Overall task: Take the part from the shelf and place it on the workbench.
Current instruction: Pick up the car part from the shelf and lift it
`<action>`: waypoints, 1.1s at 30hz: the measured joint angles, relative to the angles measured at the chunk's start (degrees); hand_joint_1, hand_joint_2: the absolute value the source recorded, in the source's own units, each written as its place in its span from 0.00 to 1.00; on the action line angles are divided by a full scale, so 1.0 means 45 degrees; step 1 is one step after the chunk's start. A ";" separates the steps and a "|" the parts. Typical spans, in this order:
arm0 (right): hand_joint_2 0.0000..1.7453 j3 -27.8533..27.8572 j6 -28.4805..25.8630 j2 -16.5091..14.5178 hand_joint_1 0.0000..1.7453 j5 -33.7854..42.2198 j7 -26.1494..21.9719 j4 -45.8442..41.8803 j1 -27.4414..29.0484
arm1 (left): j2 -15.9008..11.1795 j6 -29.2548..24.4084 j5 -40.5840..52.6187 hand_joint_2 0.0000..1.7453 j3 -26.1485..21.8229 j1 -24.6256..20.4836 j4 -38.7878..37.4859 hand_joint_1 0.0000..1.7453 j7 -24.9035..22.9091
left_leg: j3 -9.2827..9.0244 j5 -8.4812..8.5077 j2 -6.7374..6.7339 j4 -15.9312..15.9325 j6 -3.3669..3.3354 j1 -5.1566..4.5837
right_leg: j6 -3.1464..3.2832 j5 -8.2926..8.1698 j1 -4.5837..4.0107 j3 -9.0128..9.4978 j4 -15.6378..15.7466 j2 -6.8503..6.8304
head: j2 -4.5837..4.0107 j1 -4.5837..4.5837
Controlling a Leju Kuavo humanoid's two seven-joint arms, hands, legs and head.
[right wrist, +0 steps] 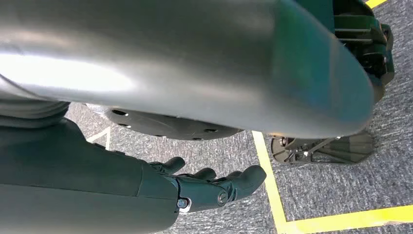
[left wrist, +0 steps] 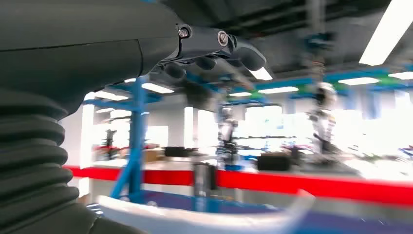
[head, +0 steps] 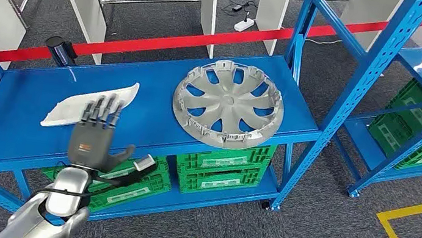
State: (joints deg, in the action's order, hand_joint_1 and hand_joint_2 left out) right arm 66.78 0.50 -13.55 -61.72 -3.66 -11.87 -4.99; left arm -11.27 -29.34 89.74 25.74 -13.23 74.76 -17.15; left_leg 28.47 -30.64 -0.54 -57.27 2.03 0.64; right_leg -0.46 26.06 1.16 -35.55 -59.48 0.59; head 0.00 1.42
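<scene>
Here, in the head view, a blue shelf (head: 152,125) carries two parts on its top board. A silver wheel cover (head: 228,104) lies flat toward the board's right end, its rim reaching the front edge. A long white curved part (head: 91,104) lies toward the left half, slanting from the front up toward the back edge. The left hand (head: 95,137) is raised at the front edge, back toward the camera, fingers spread and straight, thumb out to the side, holding nothing; its fingertips overlap the white part's right half, and whether they touch it is unclear. Green crates (head: 224,165) sit on the lower board, partly hidden by the top board. A red barrier tape (head: 175,42) runs behind the shelf.

In the left wrist view the picture is blurred; the dark fingers (left wrist: 229,46) stretch out over the white part (left wrist: 204,219), whose lower side is cut off.

In the right wrist view the right hand (right wrist: 209,187) hangs above grey carpet (right wrist: 331,190) with yellow floor lines (right wrist: 270,187), fingers loosely extended and holding nothing.
</scene>
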 joint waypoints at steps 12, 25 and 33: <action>0.00 0.0006 0.0000 0.0005 0.00 -0.0005 -0.0003 0.0000 -0.0031 | 0.0936 -0.1022 0.0019 1.00 -0.2839 0.0373 -0.0744 0.00 0.0105 | -0.0001 -0.0001 0.0044 0.0000 -0.0007 -0.0002 | -0.0015 0.0011 -0.0022 0.0023 0.0001 -0.0039 | 0.0000 -0.0005; 0.00 0.0022 0.0000 0.0046 0.00 -0.0033 0.0027 0.0000 -0.0040 | -0.0842 0.0613 0.0039 1.00 0.0173 -0.0895 -0.2404 0.00 -0.3725 | -0.0011 0.0001 0.0032 0.0000 -0.0002 -0.0002 | -0.0016 0.0009 -0.0026 0.0029 0.0005 -0.0019 | 0.0000 -0.0005; 0.00 0.0022 0.0000 0.0058 0.00 -0.0079 -0.0058 0.0000 -0.0044 | -0.0916 0.0472 0.0039 1.00 0.0123 -0.0893 -0.2821 0.00 -0.3304 | -0.0007 -0.0003 0.0042 -0.0001 -0.0006 -0.0004 | -0.0016 0.0010 -0.0025 0.0029 0.0008 -0.0031 | 0.0000 -0.0005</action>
State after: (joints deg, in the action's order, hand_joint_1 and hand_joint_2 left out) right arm 66.88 0.50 -13.29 -62.08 -3.92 -11.87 -5.19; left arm -15.39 -27.22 89.92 26.29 -17.25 62.06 -32.02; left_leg 28.44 -30.65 -0.36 -57.27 2.01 0.62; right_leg -0.53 26.11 1.04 -35.42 -59.45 0.45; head 0.00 1.40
